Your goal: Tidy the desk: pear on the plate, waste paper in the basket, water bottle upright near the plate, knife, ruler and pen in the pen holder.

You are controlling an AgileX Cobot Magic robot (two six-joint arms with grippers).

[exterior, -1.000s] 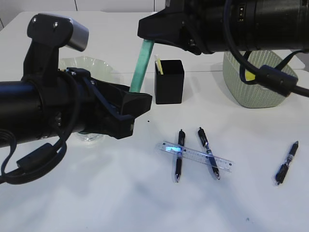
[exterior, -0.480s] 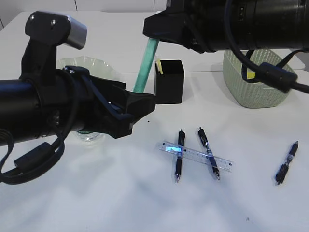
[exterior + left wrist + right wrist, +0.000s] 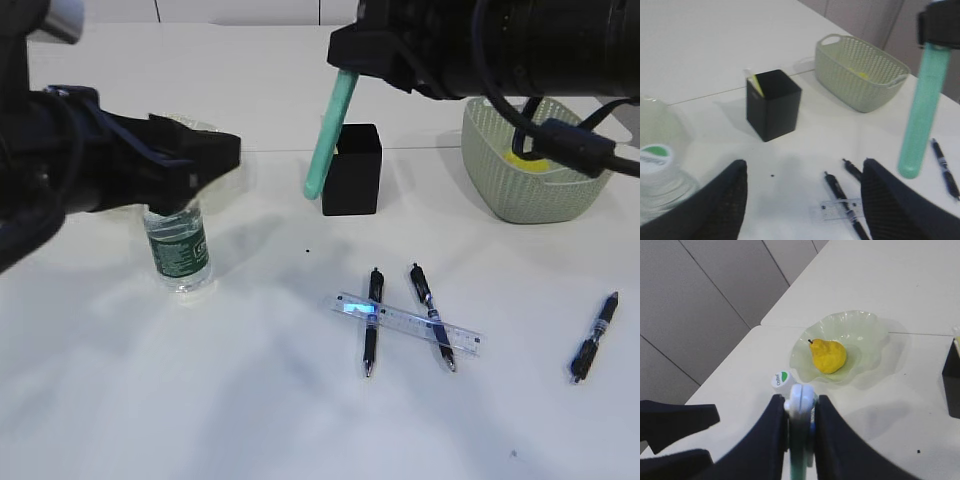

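The right gripper (image 3: 800,412) is pinched tight on the upper end of the knife (image 3: 328,135), a long teal thing that hangs at a slant with its lower tip just left of the black pen holder (image 3: 351,168) and about level with the holder's lower half, so it looks too low and off to the side to go in. To do this step well, I judge the arm should lift until the tip clears the rim, bring the knife upright over the opening (a yellow item already leans in one corner), then lower it before letting go. The left gripper (image 3: 802,197) hangs with its fingers spread wide and nothing between them, just above the water bottle (image 3: 178,248), which stands upright near the plate (image 3: 865,330) where the pear (image 3: 828,356) already lies. Further out on the table (image 3: 250,400), the ruler (image 3: 408,325) lies across two pens (image 3: 371,320), another pen (image 3: 594,338) sits well apart to the right, and something yellow rests in the basket (image 3: 535,190).
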